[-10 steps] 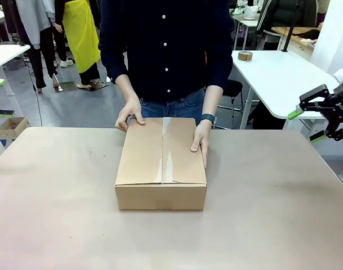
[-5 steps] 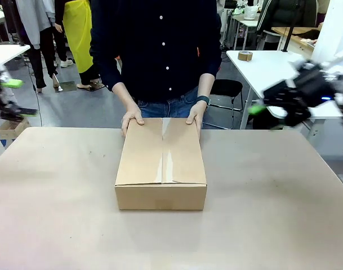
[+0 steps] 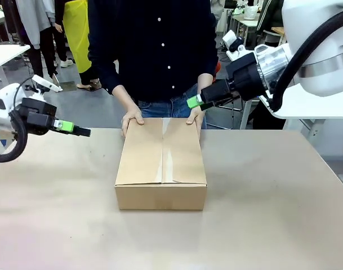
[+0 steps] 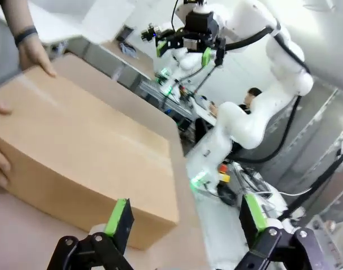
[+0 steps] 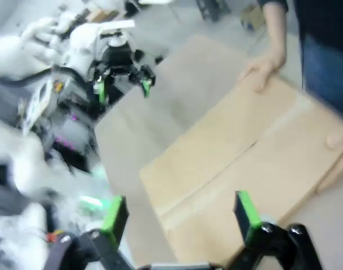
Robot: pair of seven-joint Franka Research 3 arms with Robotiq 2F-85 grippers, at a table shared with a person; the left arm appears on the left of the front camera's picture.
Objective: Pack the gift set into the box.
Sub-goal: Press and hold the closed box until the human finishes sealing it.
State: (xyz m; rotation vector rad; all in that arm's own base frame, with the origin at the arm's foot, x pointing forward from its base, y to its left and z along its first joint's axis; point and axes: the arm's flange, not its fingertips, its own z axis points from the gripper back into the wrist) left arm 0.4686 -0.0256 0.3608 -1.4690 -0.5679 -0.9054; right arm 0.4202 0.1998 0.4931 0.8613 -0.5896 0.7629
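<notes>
Brown corrugated carton (image 3: 161, 163), flaps shut and seam apparently taped, sits mid-table (image 3: 272, 225), with bare tabletop along the near edge and down both sides. The gift set is presumably packed inside, hidden by the closed flaps. A person's hands (image 3: 132, 119) rest on the carton's two far corners, likely to steady it. The left gripper (image 3: 75, 129) hovers by the table's far-left corner and the right gripper (image 3: 198, 103) just above the carton's far-right corner, both with fingers spread and empty.
</notes>
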